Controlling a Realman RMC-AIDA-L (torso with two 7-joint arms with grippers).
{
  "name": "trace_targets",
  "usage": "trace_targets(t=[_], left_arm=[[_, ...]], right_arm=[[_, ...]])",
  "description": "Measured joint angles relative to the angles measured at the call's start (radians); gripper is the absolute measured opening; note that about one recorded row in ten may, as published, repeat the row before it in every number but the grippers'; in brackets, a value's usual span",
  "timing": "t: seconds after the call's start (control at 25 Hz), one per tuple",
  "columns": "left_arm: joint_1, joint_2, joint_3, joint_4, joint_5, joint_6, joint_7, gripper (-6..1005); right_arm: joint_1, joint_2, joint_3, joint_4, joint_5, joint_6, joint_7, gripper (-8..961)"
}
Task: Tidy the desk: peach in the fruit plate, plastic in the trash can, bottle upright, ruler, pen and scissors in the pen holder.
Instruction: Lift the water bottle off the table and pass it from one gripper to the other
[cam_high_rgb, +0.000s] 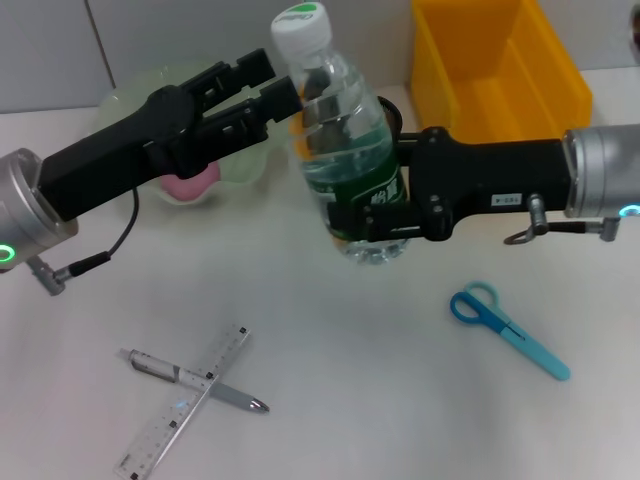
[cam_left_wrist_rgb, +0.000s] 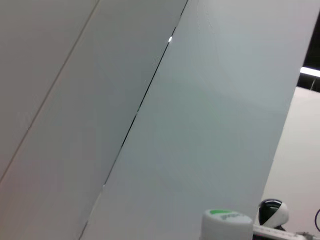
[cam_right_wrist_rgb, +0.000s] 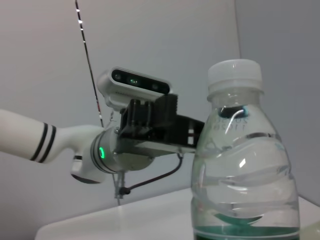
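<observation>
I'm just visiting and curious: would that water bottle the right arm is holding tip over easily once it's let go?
Probably yes: the bottle is held tilted in the air and looks about half full. Its smooth clear plastic may be slippery, though the right gripper clamps its lower body. The left gripper is open near its neck.

Lighting is even, diffuse and bright from overhead. Shadows on the desk (cam_high_rgb: 330, 400) are faint and soft-edged, including those under the scissors (cam_high_rgb: 505, 326) and pen (cam_high_rgb: 195, 379). The bottle (cam_high_rgb: 345, 150) carries small white highlights on its clear plastic, also seen in the right wrist view. The left wrist view is mostly pale wall; the bottle cap (cam_left_wrist_rgb: 227, 225) at its edge is blurred, out of focus
</observation>
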Motion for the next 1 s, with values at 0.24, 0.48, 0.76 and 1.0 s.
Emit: trace_targets(t=[0.24,0.48,0.76,1.0], left_arm=[[-0.033,0.000,0.003,-0.060,-0.025,0.008,0.072,864],[-0.041,-0.001,0.011,-0.066,-0.026,0.004,0.097,863],[-0.041,-0.001,0.016,-0.067,-0.020,-0.005,0.111,864],[-0.042,0.001,0.032,-0.064,-0.019,-0.019,0.128,824]], right_arm=[[0.021,0.000,-0.021,0.048,0.001,0.020,-0.010,693],[0.030,0.001,-0.056,0.071,0.001,0.042,-0.011,693],[0.033,0.002,-0.061,0.074,0.002,0.048,-0.011,694],[0.039,0.002,-0.061,0.074,0.002,0.048,-0.010,694]])
